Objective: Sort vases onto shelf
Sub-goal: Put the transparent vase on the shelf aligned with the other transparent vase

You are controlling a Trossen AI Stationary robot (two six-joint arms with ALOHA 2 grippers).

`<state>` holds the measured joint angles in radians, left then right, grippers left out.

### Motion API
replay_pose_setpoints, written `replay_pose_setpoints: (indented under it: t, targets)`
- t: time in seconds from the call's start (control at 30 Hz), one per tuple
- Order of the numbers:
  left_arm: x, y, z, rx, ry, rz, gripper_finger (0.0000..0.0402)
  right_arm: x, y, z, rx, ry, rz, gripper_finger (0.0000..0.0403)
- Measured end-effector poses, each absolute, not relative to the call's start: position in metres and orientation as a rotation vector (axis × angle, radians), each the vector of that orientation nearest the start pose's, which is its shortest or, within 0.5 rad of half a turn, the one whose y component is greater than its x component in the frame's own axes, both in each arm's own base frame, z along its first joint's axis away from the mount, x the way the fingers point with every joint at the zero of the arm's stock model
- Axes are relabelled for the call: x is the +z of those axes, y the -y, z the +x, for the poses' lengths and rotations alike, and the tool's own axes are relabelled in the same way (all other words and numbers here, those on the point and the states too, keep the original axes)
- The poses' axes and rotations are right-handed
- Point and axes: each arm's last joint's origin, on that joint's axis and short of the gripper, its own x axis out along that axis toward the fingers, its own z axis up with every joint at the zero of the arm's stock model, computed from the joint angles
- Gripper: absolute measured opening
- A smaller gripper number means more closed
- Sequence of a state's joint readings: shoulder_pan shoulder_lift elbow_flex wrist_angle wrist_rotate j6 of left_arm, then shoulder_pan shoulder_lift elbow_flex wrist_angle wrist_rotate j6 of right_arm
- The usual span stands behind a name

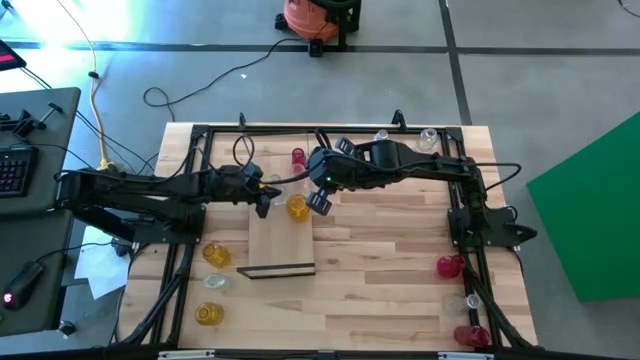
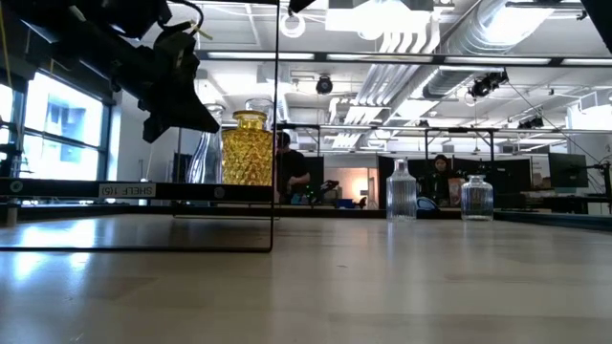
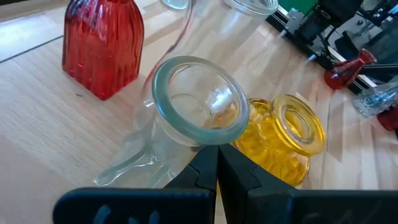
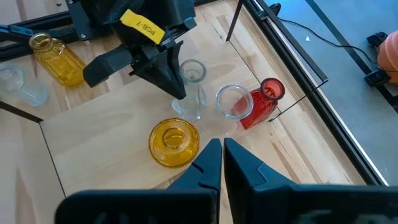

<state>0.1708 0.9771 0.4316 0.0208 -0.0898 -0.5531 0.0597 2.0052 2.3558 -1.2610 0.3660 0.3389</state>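
The shelf (image 1: 280,245) is a light board with a dark strip at its near end. One amber vase (image 1: 297,207) stands upright on its far end and also shows in the low view (image 2: 249,148). My left gripper (image 1: 263,197) is shut, its tips beside a clear wide-rimmed vase (image 3: 199,99). My right gripper (image 4: 217,155) is shut and hovers just right of the amber vase (image 4: 174,142), touching nothing. A red vase (image 4: 264,99) stands past the clear ones. Two clear vases (image 1: 380,135) stand at the far edge. My left gripper has its shut fingertips (image 3: 208,165) right at the clear vase's side, just under its rim (image 3: 205,138). They come slanting down from the table's left. The rim hides the spot, so I cannot tell whether they touch the glass. The vase stands upright.
Two amber vases (image 1: 215,253) and a clear one (image 1: 213,283) wait at the near left. Red vases (image 1: 450,266) and a clear one (image 1: 475,300) wait at the near right. A black frame (image 1: 190,180) runs around the table. The middle right of the tabletop is bare wood.
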Motion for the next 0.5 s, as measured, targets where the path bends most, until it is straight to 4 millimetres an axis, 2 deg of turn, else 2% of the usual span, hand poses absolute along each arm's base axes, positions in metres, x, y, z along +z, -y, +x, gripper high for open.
replay_pose_setpoints:
  t: [0.5]
  targets:
    - [0.1981,-0.0382,0.1927,0.419,-0.438,-0.539,0.0,0.4092,-0.0135,0.3997,-0.43,-0.82,0.125,0.0]
